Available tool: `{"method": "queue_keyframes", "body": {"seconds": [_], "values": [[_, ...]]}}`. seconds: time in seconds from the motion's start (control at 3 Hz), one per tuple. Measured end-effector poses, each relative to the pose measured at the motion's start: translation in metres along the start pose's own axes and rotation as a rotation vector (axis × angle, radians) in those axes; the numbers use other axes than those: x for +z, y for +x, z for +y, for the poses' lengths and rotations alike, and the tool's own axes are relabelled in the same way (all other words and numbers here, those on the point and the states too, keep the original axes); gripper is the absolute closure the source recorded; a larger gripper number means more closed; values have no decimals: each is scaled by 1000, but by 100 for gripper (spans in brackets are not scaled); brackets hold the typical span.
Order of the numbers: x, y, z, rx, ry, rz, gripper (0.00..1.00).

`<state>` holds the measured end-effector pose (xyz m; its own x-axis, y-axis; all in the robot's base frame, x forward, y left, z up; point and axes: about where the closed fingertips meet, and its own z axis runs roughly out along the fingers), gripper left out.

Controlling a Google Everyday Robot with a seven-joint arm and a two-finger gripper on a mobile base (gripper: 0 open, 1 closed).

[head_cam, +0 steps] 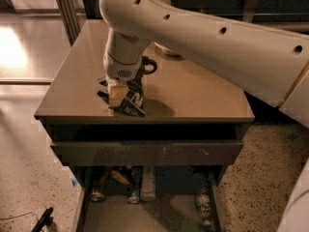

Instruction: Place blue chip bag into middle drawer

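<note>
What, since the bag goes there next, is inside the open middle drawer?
Cans or bottles lie at the middle drawer back; the drawer above covers anything deeper. The gripper is at the blue chip bag.

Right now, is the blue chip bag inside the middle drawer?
No, the blue chip bag lies on the cabinet top under the gripper, above the open middle drawer.
</note>
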<state>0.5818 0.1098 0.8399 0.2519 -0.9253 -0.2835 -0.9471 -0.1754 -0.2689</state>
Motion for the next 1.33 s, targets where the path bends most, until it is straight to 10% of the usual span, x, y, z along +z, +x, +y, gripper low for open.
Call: {"method": "queue_keyframes", "body": {"seconds": [0.67,1.33], "values": [[0,0,0,0,0,0,100],[-21,5,0,-7,26,-23,100]]}}
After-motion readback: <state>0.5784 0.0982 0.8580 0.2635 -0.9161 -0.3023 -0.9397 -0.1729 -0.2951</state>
